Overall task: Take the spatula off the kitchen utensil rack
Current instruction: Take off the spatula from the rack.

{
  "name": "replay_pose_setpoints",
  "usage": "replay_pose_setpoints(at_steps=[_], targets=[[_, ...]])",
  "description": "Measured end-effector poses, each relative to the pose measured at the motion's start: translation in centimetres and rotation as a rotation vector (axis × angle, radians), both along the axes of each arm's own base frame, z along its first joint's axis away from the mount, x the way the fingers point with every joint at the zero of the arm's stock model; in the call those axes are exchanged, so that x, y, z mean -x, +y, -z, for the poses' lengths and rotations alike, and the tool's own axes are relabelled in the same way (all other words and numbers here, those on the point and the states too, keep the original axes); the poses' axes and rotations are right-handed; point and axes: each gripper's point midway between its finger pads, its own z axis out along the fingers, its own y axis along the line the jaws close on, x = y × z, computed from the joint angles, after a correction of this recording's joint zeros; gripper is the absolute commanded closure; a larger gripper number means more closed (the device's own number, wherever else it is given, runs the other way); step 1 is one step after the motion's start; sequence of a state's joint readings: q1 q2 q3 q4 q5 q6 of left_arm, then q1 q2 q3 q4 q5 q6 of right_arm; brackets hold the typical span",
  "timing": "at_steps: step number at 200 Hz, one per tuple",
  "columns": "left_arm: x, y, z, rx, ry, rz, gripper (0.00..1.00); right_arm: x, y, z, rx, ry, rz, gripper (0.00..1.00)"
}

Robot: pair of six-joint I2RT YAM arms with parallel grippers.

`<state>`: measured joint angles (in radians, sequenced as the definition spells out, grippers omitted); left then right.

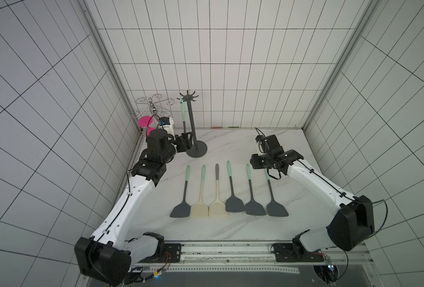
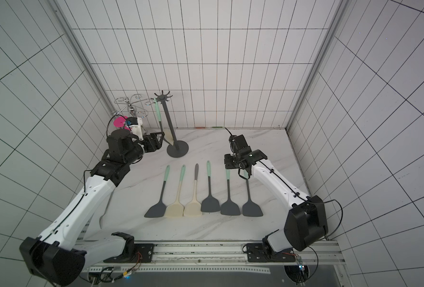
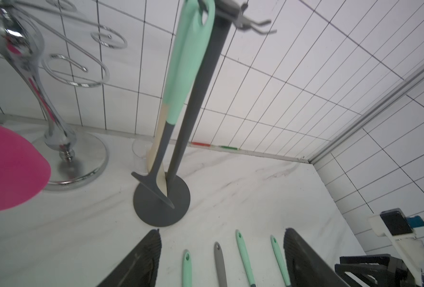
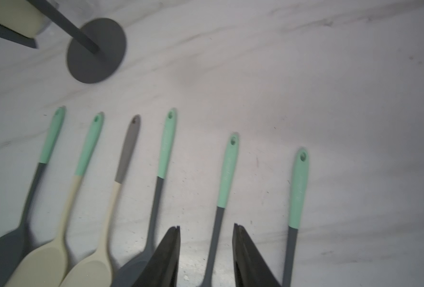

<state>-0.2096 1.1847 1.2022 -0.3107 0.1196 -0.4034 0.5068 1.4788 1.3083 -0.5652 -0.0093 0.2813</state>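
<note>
1. Two spatulas hang on the tall dark grey pole-and-hooks utensil rack (image 3: 197, 99), ahead of your left fingers (image 3: 146, 256): a mint-handled dark grey spatula (image 3: 183, 74), a cream one (image 3: 156, 139) behind
2. Six loose spatulas (image 1: 235, 205) lie rowed beneath your right fingers (image 4: 166, 256)
3. Your left gripper (image 3: 223, 231): fingers apart, empty
4. Your right gripper (image 4: 206, 226): fingers apart, nothing clamped
5. A chrome curly-wire holder (image 3: 79, 159) crowds the rack; open marble table (image 4: 330, 87) lies beyond your right fingers

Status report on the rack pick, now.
Both jaws open and empty: left gripper high by the kitchen utensil rack, right gripper over the table's spatula row. Mint-handled spatula hangs on its hook. Cream spatula close behind it.
</note>
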Motion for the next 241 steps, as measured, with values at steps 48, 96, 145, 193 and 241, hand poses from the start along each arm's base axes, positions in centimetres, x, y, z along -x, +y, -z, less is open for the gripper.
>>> replay_pose_setpoints(at_steps=[48, 96, 145, 193, 241], targets=[[-2.7, 1.9, -1.8, 0.036, -0.074, 0.007, 0.24, -2.3, 8.1, -6.6, -0.161, -0.147, -0.103, 0.56], [-5.8, -0.7, 0.2, 0.014, -0.124, 0.163, 0.24, -4.8, 12.4, -10.3, -0.241, -0.336, -0.149, 0.51], [-7.4, -2.2, 1.2, -0.055, -0.171, 0.263, 0.25, -9.6, 15.9, -9.1, -0.277, -0.508, -0.157, 0.49], [-8.8, -1.9, 0.6, -0.114, -0.226, 0.258, 0.3, -12.9, 19.2, -6.6, -0.314, -0.569, -0.191, 0.47], [-11.1, 0.8, -1.2, -0.118, -0.251, 0.198, 0.4, -16.1, 22.7, -9.6, -0.452, -0.7, -0.212, 0.47]])
